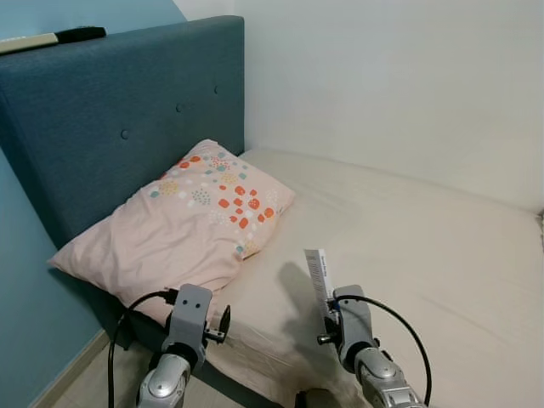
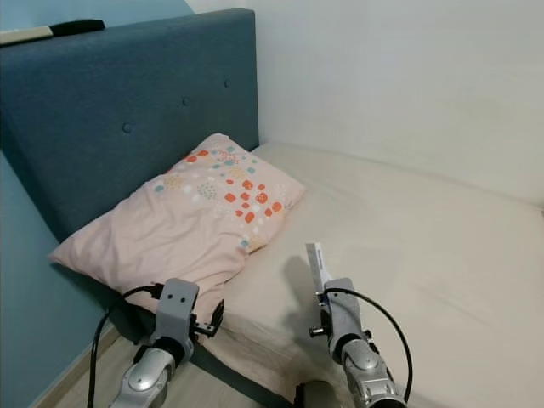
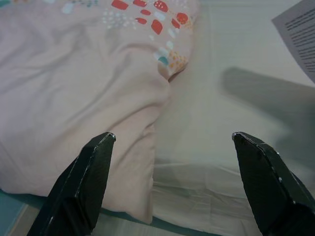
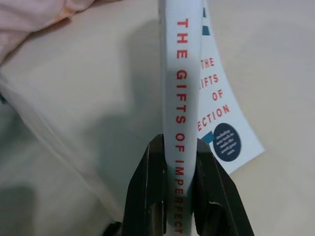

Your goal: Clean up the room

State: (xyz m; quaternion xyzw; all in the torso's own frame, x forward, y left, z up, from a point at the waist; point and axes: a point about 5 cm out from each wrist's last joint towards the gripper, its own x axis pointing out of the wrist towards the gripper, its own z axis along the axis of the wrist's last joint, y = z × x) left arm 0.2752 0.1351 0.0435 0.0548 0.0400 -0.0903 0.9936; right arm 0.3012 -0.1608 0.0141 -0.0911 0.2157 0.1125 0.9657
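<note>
White book (image 4: 181, 98) pinched upright by right end effector (image 4: 181, 147) above bed (image 1: 408, 238), left end effector (image 3: 172, 142) spread near pillow (image 1: 183, 225)

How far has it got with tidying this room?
Nearly done, by the look of it: the bed is bare apart from the pillow by the headboard. In hand: the right tool is shut on a book, held above the mattress. Left: putting that book away. The left tool is open, holding nothing.
</note>
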